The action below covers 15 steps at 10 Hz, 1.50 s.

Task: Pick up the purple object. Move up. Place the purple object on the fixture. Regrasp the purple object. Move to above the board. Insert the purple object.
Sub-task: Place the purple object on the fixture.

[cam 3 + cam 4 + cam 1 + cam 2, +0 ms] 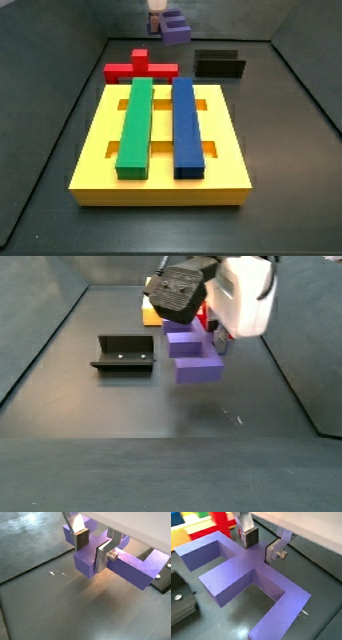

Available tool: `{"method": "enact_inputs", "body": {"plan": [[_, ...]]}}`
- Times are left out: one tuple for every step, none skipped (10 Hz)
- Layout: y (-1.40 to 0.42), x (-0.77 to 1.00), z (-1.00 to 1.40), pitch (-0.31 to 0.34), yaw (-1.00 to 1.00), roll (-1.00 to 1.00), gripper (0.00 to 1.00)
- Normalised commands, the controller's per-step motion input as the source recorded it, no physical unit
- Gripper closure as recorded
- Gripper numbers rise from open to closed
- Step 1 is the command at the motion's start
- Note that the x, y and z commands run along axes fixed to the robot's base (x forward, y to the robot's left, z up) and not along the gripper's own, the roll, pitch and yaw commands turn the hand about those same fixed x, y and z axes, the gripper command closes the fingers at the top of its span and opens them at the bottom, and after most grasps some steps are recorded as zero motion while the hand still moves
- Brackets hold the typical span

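You have the gripper (260,543) closed on the purple object (244,574), its flat silver fingers (102,556) with dark pads clamped on a central bar of the piece. The piece is a matte, sharp-edged block shape — a long spine with square-section arms branching off, leaving rectangular notches between them. In a side view the purple object (195,356) hangs at upper centre of the frame, clear of the dark grey bench (134,456), under the white gripper (201,336) body. The fixture (122,353), a dark L-shaped bracket on a base plate, stands on the bench just left of the piece in that view. In a side view the yellow board (163,180) fills the lower centre — a green bar (135,127) and a blue bar (186,127) lie lengthwise in it, side by side. A red cross-shaped piece (140,68) sits beyond the board's far edge, with the fixture (219,64) to its right.
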Motion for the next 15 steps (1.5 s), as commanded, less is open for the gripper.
{"method": "enact_inputs", "body": {"plan": [[-0.11,0.60,0.08,0.311,0.36,0.00,1.00],[-0.09,0.61,0.19,0.417,0.32,0.00,1.00],[-0.07,0.60,0.21,0.420,0.31,0.00,1.00],[-0.07,0.59,0.19,0.406,0.32,0.00,1.00],[-0.09,0.59,0.13,0.377,0.36,0.00,1.00],[-0.14,0.60,0.11,0.306,0.42,0.00,1.00],[-0.18,0.73,0.07,0.231,0.37,-0.04,1.00],[-0.23,0.73,0.02,0.171,0.41,-0.06,1.00],[-0.24,0.72,0.03,0.174,0.43,-0.06,1.00],[-0.25,0.71,0.02,0.177,0.44,-0.05,1.00],[-0.24,0.66,0.03,0.189,0.49,-0.03,1.00],[-0.24,0.67,0.06,0.211,0.49,0.00,1.00],[-0.20,0.77,0.05,0.277,0.38,0.00,1.00],[-0.19,0.76,0.04,0.274,0.35,0.00,1.00],[-0.18,0.73,0.04,0.277,0.39,0.00,1.00]]}}
